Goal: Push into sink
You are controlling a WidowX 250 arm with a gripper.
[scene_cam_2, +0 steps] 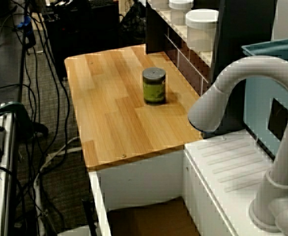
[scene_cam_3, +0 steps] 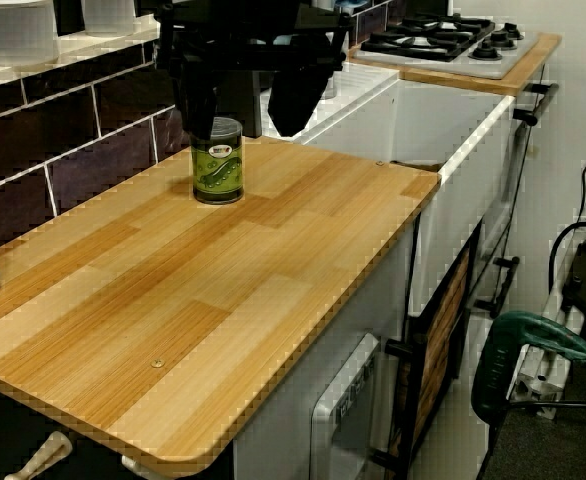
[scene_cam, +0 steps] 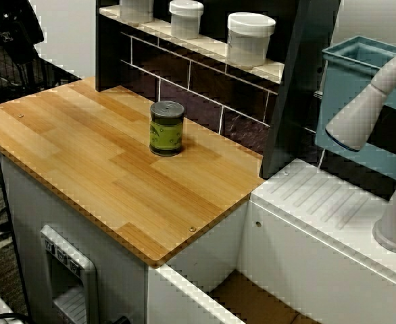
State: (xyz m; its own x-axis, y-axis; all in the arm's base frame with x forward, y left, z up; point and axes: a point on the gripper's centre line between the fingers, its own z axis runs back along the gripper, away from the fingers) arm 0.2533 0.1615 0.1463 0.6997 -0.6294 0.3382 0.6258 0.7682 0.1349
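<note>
My gripper (scene_cam_3: 243, 95) shows best in the low view along the counter, its dark fingers (scene_cam_3: 198, 100) spread above and just behind the green can (scene_cam_3: 217, 160), not touching it. The can stands upright on the wooden counter (scene_cam: 83, 155), well short of the sink (scene_cam: 252, 300). I'd drop low behind it and push steadily toward the basin edge. Both high views show the sink floor and my gripper at the top left.

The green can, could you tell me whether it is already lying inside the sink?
No, the green can stands upright on the wooden countertop, well back from the edge above the sink.
</note>
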